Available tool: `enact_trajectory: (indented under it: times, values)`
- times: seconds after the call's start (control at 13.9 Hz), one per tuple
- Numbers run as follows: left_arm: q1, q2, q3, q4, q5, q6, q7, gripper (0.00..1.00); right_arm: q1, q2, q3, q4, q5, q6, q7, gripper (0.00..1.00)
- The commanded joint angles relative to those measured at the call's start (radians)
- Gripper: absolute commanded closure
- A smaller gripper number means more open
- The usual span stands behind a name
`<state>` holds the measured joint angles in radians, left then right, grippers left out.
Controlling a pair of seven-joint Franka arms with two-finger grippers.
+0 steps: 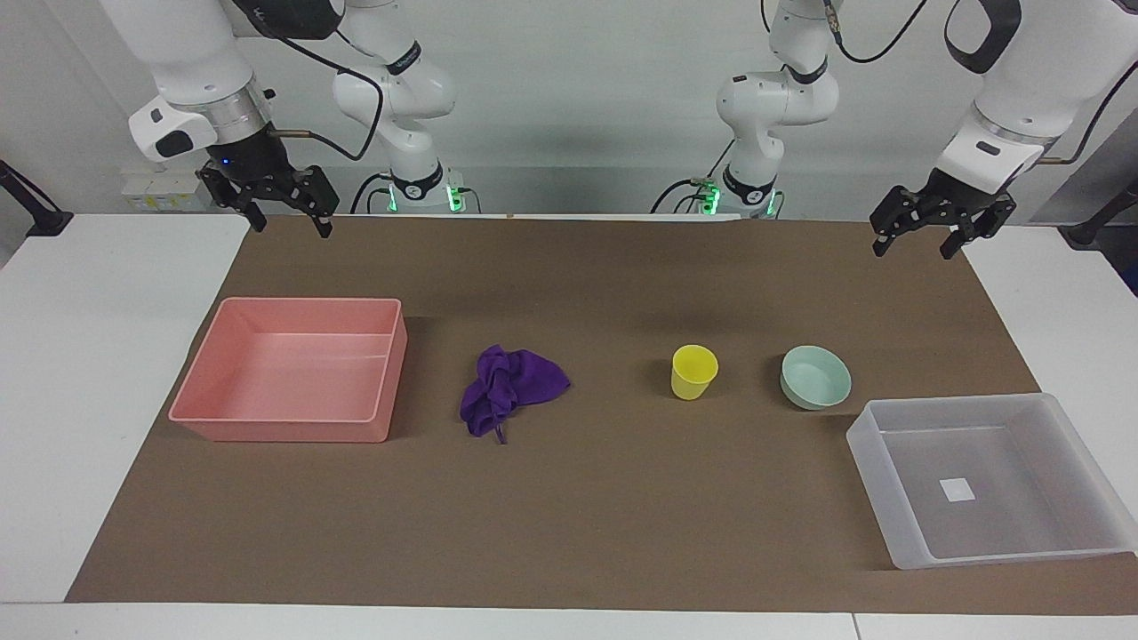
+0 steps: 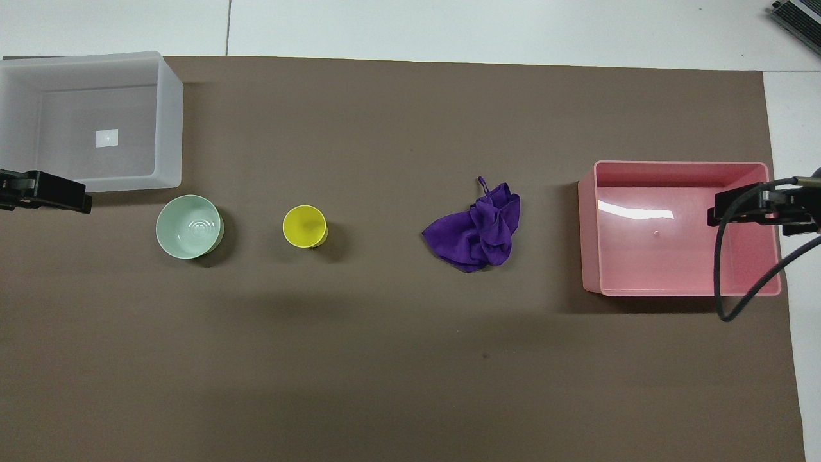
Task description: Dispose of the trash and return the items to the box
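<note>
- Purple rag (image 1: 508, 388): crumpled heap flat on the brown mat (image 1: 587, 524), roughly mid-worktop, between the pink bin (image 1: 289, 427) and the yellow cup (image 1: 693, 372), touching neither.
- Rag's long axis runs diagonally: the bunched, narrow end lies farther from the robots and toward the pink bin, the broader flap nearer the robots and toward the cup. A thin loop or tag sticks out of the bunched end, pointing away from the robots.
- Looks: deep purple, soft cloth, many folds, matte.
- Yellow cup: upright, open mouth up, small, smooth plastic, slightly tapered. Stands apart from the rag, toward the left arm's end.
- Mint bowl (image 1: 815, 377): round, shallow, pale green, glossy, faint concentric rings on the inside floor in the overhead view. Upright, beside the cup, near a corner of the clear box (image 1: 898, 498); contact there can't be judged.
- Clear box: frosted translucent plastic, rectangular, small white square label (image 1: 957, 490) on its floor. Sits at the left arm's end, farther from the robots than the bowl.
- Pink bin: opaque, rectangular, glossy inside, at the right arm's end.
- Worktop (image 1: 98, 373): white, with the brown mat over most of it.
- Left claw (image 1: 919, 242): raised over the mat's edge at its own end, fingers spread wide, holding nothing.
- Right claw (image 1: 292, 220): raised above the pink bin's end, fingers spread wide, holding nothing.
</note>
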<state>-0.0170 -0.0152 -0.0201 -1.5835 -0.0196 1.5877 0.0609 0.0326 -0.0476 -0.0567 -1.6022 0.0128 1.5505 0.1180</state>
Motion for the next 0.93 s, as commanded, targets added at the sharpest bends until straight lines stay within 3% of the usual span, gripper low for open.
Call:
enact_trajectory:
  times: [0.0,0.57,0.86]
  values:
    - [0.011,-0.020,-0.006,-0.030,-0.010,0.003,-0.004,0.00,-0.019,-0.017,0.005,-0.015,0.002,-0.012,-0.034,0.00]
    - [0.012,-0.037,-0.006,-0.078,-0.002,0.061,-0.001,0.00,-0.007,-0.029,0.003,-0.061,-0.007,0.063,-0.021,0.00]
    - [0.012,-0.051,-0.006,-0.153,-0.002,0.121,-0.001,0.00,0.028,-0.009,0.008,-0.067,-0.007,0.092,0.046,0.00]
